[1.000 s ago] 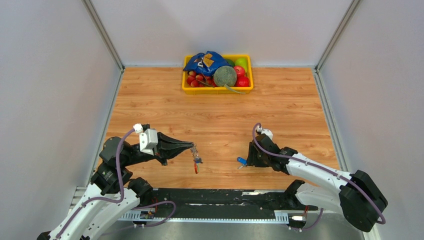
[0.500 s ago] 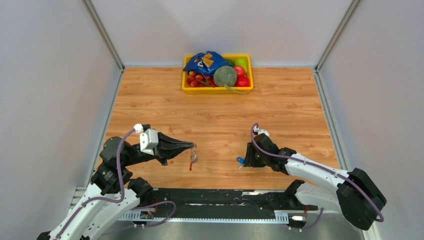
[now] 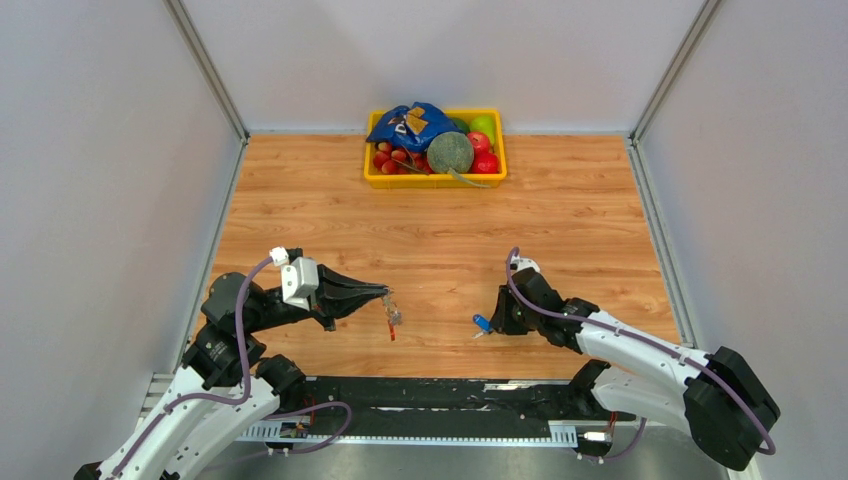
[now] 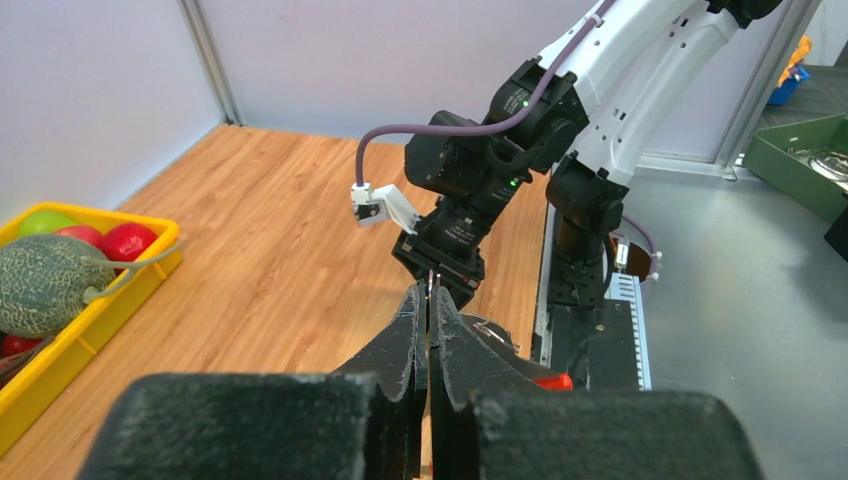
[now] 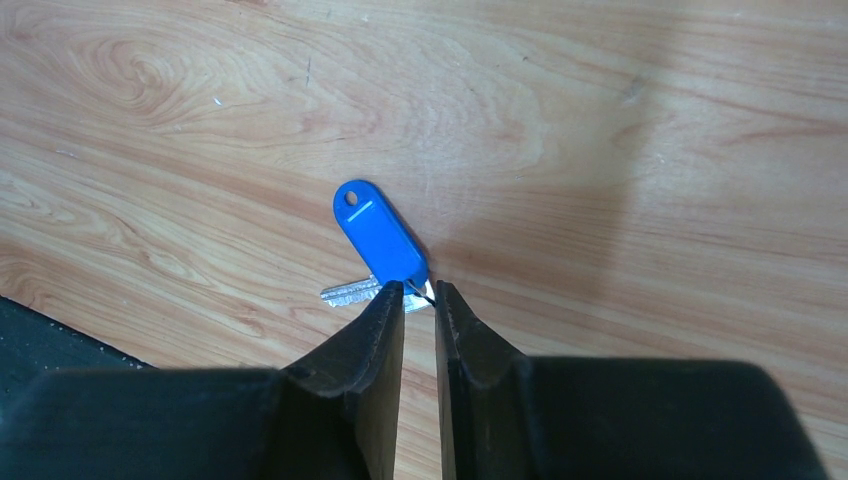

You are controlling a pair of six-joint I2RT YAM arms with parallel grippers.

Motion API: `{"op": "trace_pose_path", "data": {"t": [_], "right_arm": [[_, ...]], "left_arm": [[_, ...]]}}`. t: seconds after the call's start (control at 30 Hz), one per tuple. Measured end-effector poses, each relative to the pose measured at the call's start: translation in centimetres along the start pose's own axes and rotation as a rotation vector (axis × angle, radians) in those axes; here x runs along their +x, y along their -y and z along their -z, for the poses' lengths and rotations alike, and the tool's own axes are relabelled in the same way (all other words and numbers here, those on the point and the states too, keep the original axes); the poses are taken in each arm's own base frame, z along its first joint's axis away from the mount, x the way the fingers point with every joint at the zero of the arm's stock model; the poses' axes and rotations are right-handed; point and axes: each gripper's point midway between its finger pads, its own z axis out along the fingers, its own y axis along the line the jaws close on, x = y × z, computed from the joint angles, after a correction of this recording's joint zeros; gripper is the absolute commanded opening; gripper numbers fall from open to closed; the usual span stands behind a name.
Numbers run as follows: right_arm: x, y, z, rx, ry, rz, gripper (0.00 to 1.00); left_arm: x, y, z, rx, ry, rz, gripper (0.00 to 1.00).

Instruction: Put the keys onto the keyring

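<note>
Top external view: small keyring with straight red piece and grey metal strip (image 3: 392, 320) dangling off left gripper (image 3: 386, 293), fingers pinched tight on it. Blue-headed silver metal key (image 5: 375, 235) flat on wooden table (image 3: 440, 230), right gripper (image 5: 420, 292) fingers nearly together around its wire loop; can't tell if gripping.

There are two robot arms, the left arm (image 3: 200, 400) and the right arm (image 3: 640, 350), at the near edge of the one wooden worktop (image 3: 580, 220). Toward that edge, left of middle, there is one keyring (image 3: 392, 320). Right of middle there is one blue plastic tag (image 5: 378, 238) with one silver key (image 5: 350, 293) showing under it; a second key cannot be made out. At the far edge there is one yellow tray (image 3: 435, 182) with one blue bag (image 3: 405, 125), one netted melon (image 3: 451, 152), one green fruit (image 3: 483, 124) and several red fruits (image 3: 478, 141), too crowded to count.
</note>
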Motion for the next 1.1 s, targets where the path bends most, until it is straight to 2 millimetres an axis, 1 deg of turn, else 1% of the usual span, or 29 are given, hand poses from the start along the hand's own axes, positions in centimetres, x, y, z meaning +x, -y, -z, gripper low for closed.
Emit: {"op": "trace_pose_path", "data": {"t": [0.37, 0.53, 0.83, 1.1], "right_arm": [[0.4, -0.4, 0.1, -0.029, -0.021, 0.011, 0.18], [1.1, -0.2, 0.0, -0.031, -0.044, 0.014, 0.17], [1.5, -0.2, 0.0, -0.037, -0.059, 0.014, 0.12], [1.6, -0.4, 0.0, -0.047, -0.066, 0.014, 0.09]], "left_arm": [[0.2, -0.1, 0.0, -0.003, -0.006, 0.001, 0.0], [0.3, -0.1, 0.0, -0.004, -0.011, 0.002, 0.0], [0.4, -0.1, 0.1, -0.006, -0.015, -0.002, 0.0], [0.5, -0.1, 0.1, -0.007, -0.017, -0.001, 0.0]]}}
